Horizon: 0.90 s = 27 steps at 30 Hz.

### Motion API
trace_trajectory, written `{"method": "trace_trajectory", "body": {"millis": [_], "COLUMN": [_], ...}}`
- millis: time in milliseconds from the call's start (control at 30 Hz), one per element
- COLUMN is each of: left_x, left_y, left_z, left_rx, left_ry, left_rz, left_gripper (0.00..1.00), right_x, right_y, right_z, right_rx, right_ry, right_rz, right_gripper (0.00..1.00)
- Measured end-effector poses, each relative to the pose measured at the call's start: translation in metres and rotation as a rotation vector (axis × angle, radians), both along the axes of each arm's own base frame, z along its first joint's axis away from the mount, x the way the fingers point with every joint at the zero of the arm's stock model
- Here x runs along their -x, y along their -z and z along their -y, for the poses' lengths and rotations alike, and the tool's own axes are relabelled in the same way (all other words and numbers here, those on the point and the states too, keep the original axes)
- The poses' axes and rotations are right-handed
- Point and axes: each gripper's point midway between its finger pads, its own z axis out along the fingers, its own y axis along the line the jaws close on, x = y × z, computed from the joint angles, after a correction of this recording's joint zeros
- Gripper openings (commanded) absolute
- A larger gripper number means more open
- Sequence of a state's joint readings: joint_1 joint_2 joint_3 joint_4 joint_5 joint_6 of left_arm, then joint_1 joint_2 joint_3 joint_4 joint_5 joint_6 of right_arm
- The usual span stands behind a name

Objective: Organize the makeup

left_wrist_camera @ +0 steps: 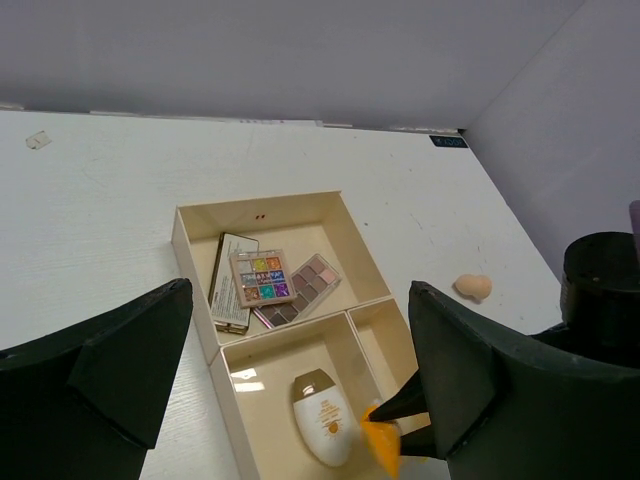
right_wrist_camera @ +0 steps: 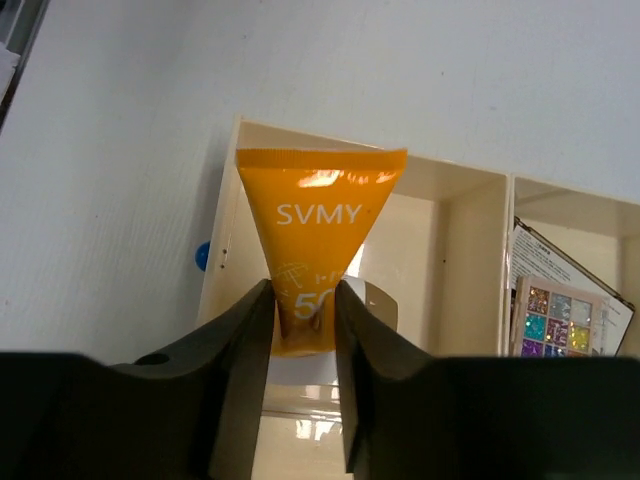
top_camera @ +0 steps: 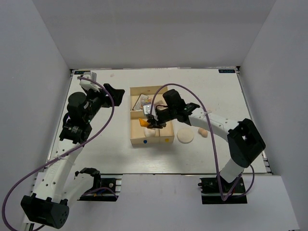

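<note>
Palettes (left_wrist_camera: 262, 280) overlap in the tray's (left_wrist_camera: 300, 205) far compartment; puff (top_camera: 185, 136) and sponge (top_camera: 203, 132) right of it.

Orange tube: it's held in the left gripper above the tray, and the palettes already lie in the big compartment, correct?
No: it is the right gripper that holds the orange tube, as the right wrist view shows. It is above the tray, and the palettes do lie in the big compartment.

Glossy plastic orange tube (right_wrist_camera: 320, 215)
</note>
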<state>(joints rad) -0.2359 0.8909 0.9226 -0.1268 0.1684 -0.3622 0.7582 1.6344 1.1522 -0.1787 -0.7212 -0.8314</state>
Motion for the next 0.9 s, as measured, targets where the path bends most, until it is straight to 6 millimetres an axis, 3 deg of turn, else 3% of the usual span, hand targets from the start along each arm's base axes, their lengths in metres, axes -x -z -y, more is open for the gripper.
{"method": "trace_trajectory", "body": {"millis": [100, 200, 400, 533, 633, 700, 767, 833, 900], "left_x": [0.0, 0.0, 0.0, -0.002, -0.004, -0.006, -0.006, -0.006, -0.006], "left_y": [0.0, 0.0, 0.001, 0.004, 0.01, 0.013, 0.016, 0.017, 0.019], "left_z": [-0.001, 0.0, 0.001, 0.006, 0.013, 0.018, 0.022, 0.027, 0.031], "left_rx": [0.0, 0.0, 0.001, 0.004, 0.007, 0.011, 0.016, 0.023, 0.03], "left_ry": [-0.001, 0.001, 0.008, 0.04, 0.077, 0.104, 0.13, 0.154, 0.18], "left_rz": [-0.001, -0.001, -0.004, -0.014, -0.029, -0.04, -0.051, -0.055, -0.061], "left_gripper": [0.98, 0.98, 0.98, 0.98, 0.98, 0.98, 0.98, 0.98, 0.98], "right_x": [0.0, -0.004, -0.008, -0.018, -0.034, -0.057, -0.075, -0.093, -0.106], "right_y": [0.009, 0.019, 0.026, 0.009, -0.021, -0.049, -0.065, -0.075, -0.075], "right_z": [-0.004, -0.01, -0.012, -0.003, 0.021, 0.045, 0.065, 0.094, 0.122], "right_rx": [0.021, 0.044, 0.07, 0.053, 0.012, -0.033, -0.062, -0.076, -0.07], "right_ry": [0.02, 0.034, 0.057, 0.128, 0.272, 0.457, 0.586, 0.74, 0.868], "right_rz": [-0.031, -0.051, -0.058, -0.005, 0.067, 0.123, 0.156, 0.17, 0.148], "right_gripper": [0.53, 0.59, 0.59, 0.63, 0.63, 0.44, 0.39, 0.38, 0.32]}}
